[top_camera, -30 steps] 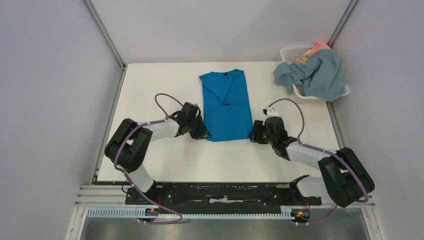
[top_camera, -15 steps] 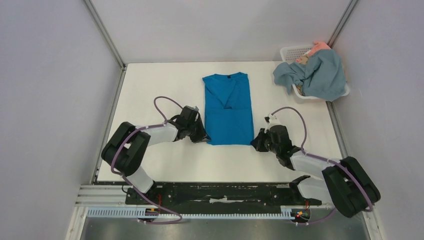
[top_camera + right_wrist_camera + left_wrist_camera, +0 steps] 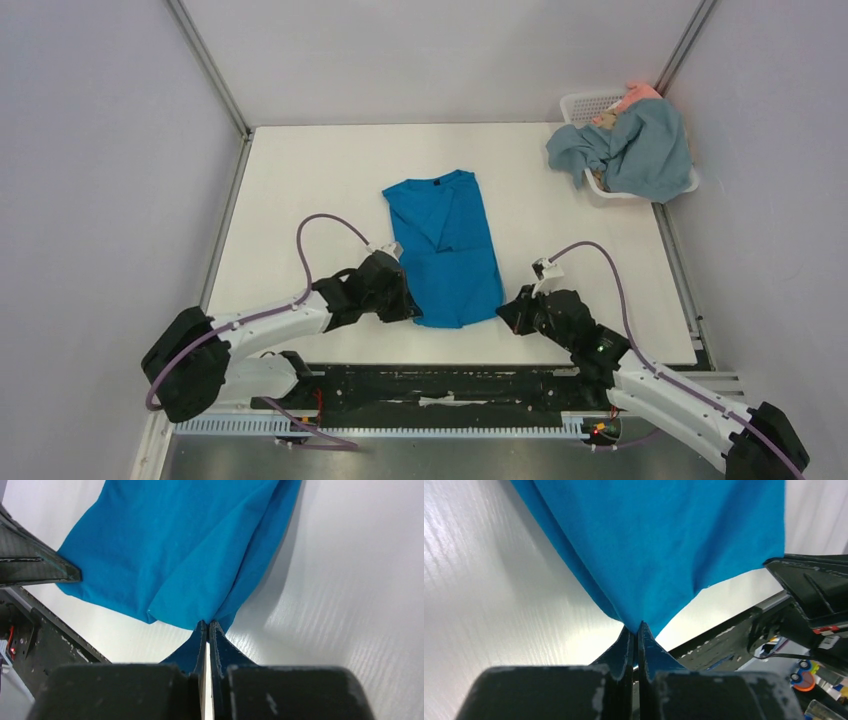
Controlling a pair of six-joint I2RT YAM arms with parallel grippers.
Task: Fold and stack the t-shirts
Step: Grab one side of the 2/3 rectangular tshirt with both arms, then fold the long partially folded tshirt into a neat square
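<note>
At the middle of the bench lies the cobalt-blue t-shirt, folded to a narrow strip, collar toward 12 o'clock and hem toward 6. It looks light and limp: cloth that sags and drags rather than keeping a shape, so the two hem corners seem the right places to take hold. The left jaws are pinched shut on the 7 o'clock corner and the right jaws on the 5 o'clock corner, the cloth drawn to a point at each. At 2 o'clock a grey-blue t-shirt and salmon-pink cloth spill from a white lattice basket.
</note>
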